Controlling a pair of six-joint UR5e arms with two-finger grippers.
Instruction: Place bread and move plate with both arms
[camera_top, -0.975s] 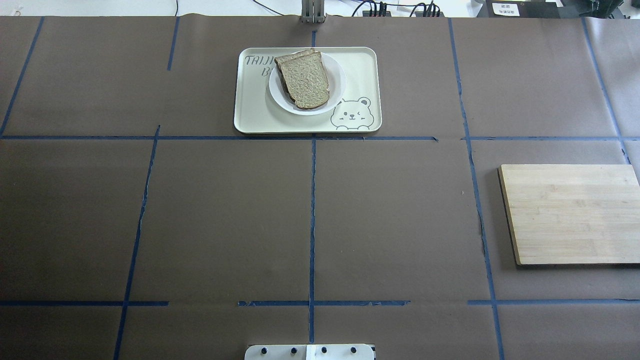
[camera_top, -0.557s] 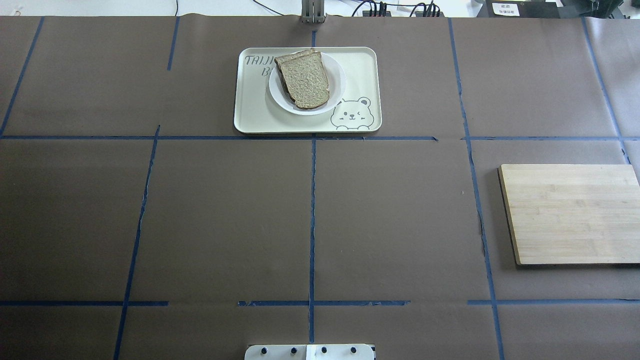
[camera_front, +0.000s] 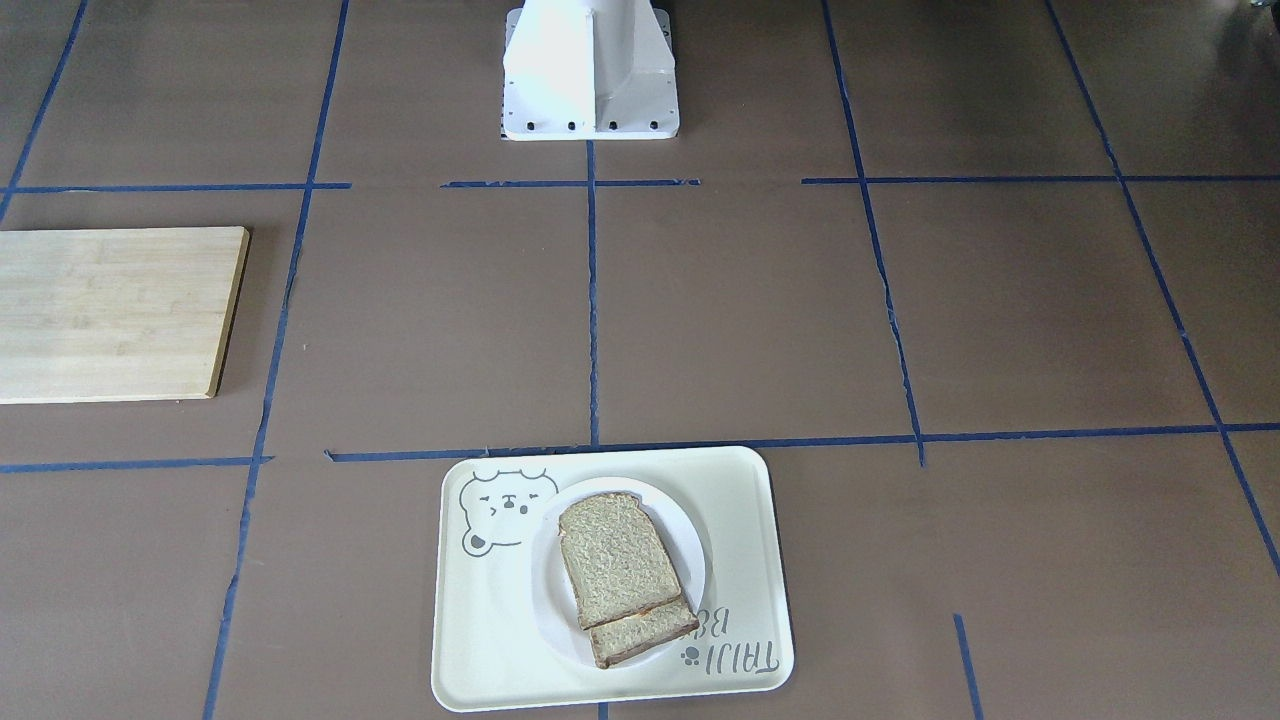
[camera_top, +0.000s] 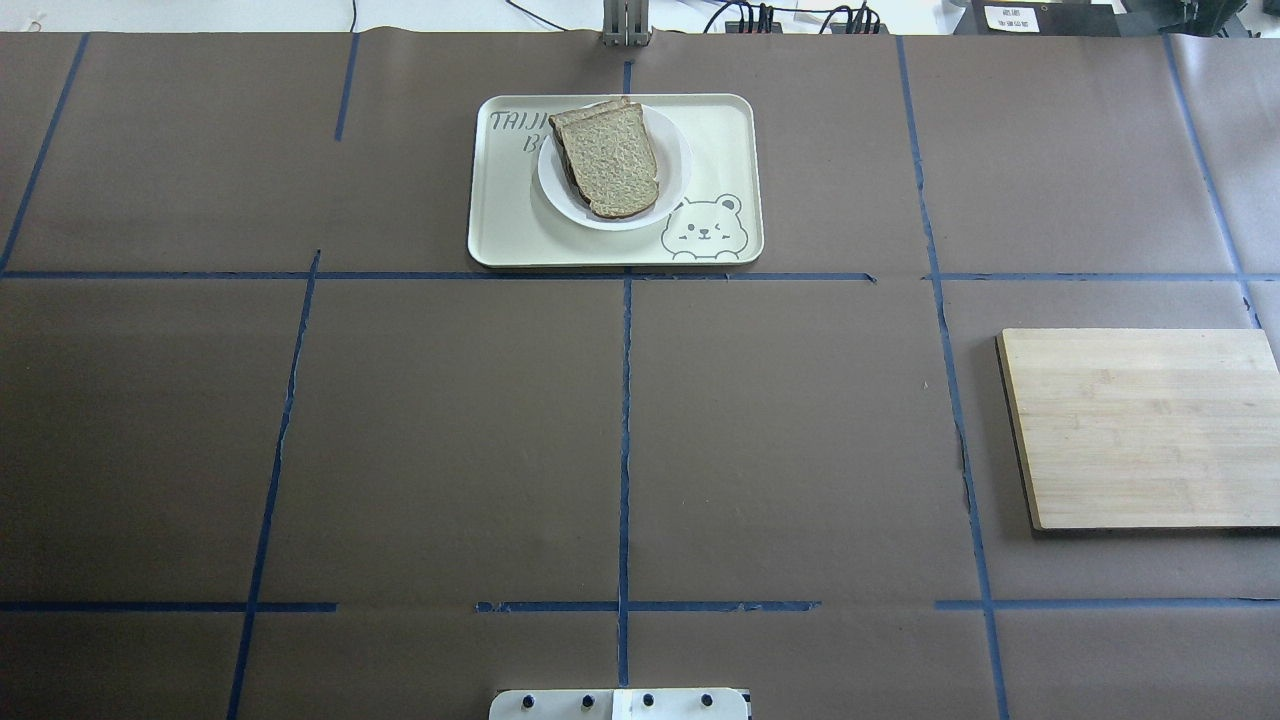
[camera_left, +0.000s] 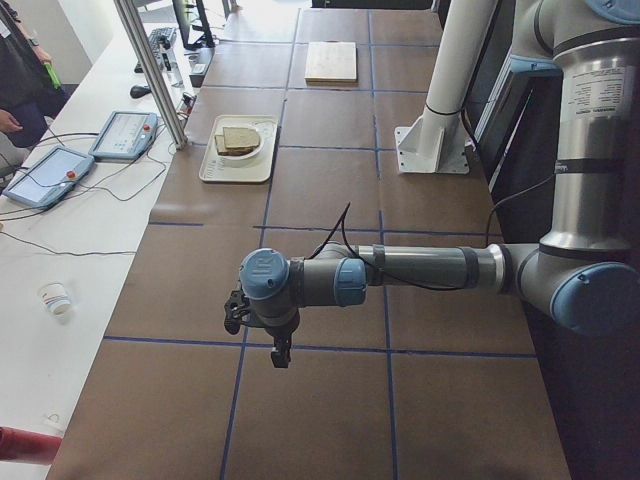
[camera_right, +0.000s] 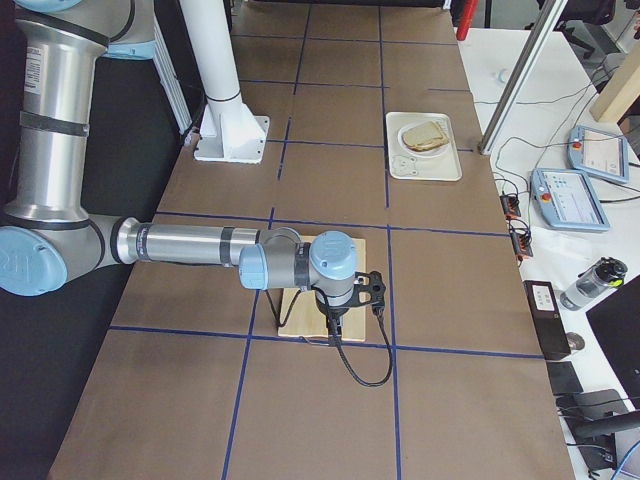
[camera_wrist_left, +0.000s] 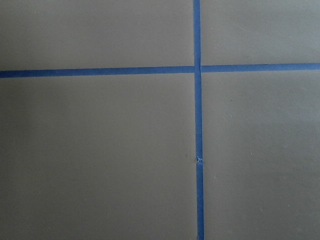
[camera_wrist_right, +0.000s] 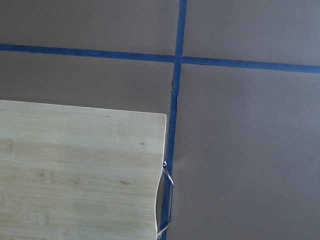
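A plain tan slice of bread (camera_top: 610, 160) lies on top of a second slice (camera_front: 645, 630) on the small white plate (camera_top: 677, 150). The plate stands on the cream bear tray (camera_top: 500, 225) at the far middle of the table; bread (camera_front: 615, 555), plate (camera_front: 693, 570) and tray (camera_front: 480, 640) also show in the front-facing view. Neither gripper is near them. The left gripper (camera_left: 280, 352) hangs over bare table at the robot's left end. The right gripper (camera_right: 335, 325) hangs over the wooden board. I cannot tell whether either is open or shut.
A bamboo cutting board (camera_top: 1140, 425) lies on the robot's right side, its corner in the right wrist view (camera_wrist_right: 75, 170). The white pedestal (camera_front: 590, 70) stands at the robot's edge. Blue tape lines (camera_wrist_left: 198, 150) cross the brown table cover. Pendants and cables lie beyond the far edge.
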